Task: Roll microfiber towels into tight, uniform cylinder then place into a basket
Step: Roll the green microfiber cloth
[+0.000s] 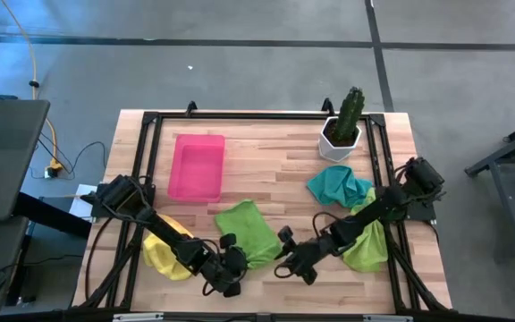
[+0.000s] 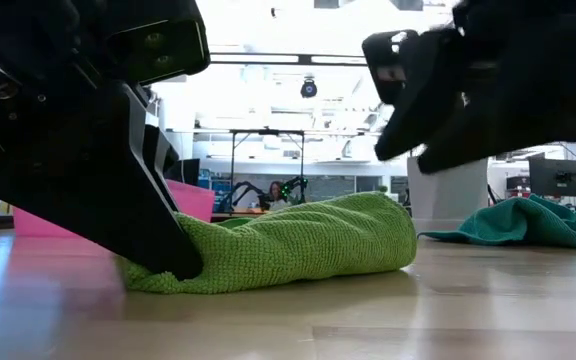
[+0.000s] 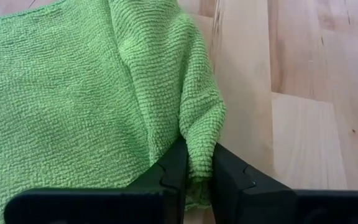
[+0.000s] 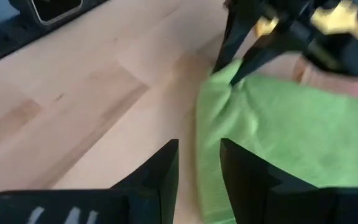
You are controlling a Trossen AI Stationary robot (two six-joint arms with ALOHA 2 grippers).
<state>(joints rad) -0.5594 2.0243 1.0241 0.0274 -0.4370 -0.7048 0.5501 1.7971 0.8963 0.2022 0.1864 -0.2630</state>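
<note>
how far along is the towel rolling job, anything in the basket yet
Nothing looks done: the pink basket holds no towel. In hand: the left gripper is shut on a corner of the middle green towel; the right gripper hangs open beside that towel's edge. Left: rolling this one, plus the yellow towel, teal towel and the other green towel, all loose on the table.

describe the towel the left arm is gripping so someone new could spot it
Start from the pink basket on the wooden table. Just in front of it, near the table's middle, lies a lime green towel, with the left tool pinching its front corner. Unlike the other green towel at the right edge, it lies between both arms.
</note>
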